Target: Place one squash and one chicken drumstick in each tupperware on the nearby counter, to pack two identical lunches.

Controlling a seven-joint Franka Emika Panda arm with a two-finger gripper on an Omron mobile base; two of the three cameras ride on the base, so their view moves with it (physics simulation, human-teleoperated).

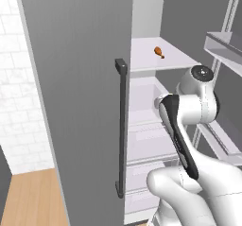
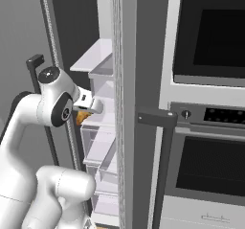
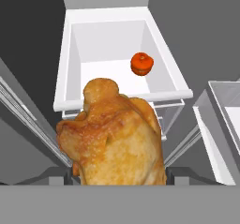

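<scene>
My gripper (image 3: 121,177) is shut on a golden-brown chicken drumstick (image 3: 115,134), which bulks large between the two dark fingertips in the hand view. From the right base view the same drumstick (image 2: 82,117) shows as an orange patch under my hand inside the open fridge. Beyond it, a small round orange-red squash (image 3: 141,63) lies in a white fridge drawer (image 3: 65,78). A second chicken drumstick (image 1: 159,52) rests on the upper fridge shelf (image 1: 177,59). The tupperware is out of view.
The fridge's grey left door (image 1: 80,102) with its dark vertical handle (image 1: 121,126) stands close on the left. Door bins (image 1: 222,45) hang on the open right door. A wall oven (image 2: 210,170) stands to the right of the fridge. Clear drawers (image 2: 103,146) stack below my hand.
</scene>
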